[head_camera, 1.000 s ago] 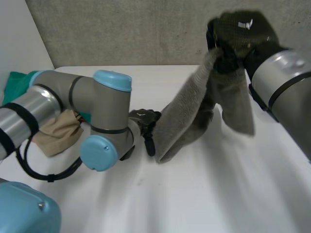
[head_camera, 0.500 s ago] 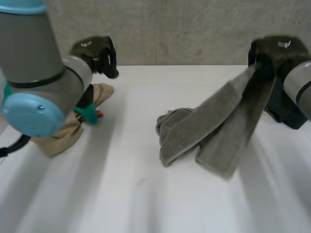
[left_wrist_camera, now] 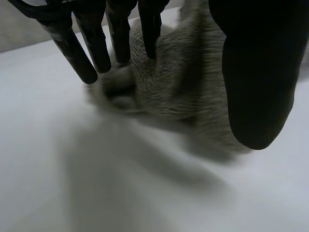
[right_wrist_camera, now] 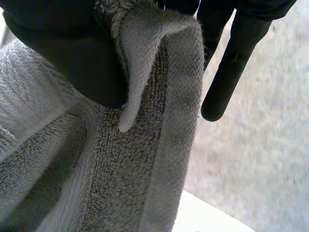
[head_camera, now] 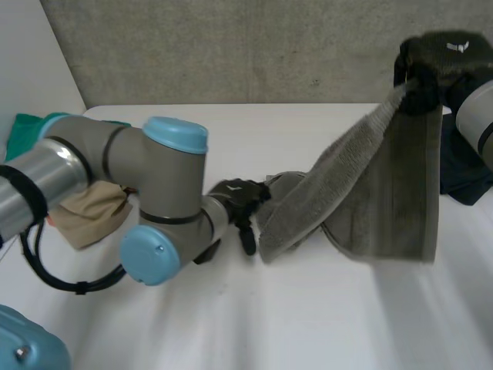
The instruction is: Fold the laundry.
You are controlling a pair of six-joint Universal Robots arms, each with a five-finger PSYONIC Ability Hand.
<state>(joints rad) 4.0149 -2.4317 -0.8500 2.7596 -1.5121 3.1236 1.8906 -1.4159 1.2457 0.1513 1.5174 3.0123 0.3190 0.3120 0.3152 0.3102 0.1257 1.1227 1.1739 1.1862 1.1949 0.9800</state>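
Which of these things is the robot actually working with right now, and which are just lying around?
In the job: grey towel, held up by the right hand; left hand, open at its lower end on the white table.
Lying about: beige cloth, green cloth, dark blue cloth.

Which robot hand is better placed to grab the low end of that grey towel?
Left. The left robot hand is open beside the towel's end lying on the table; the right robot hand is busy pinching its top corner high.
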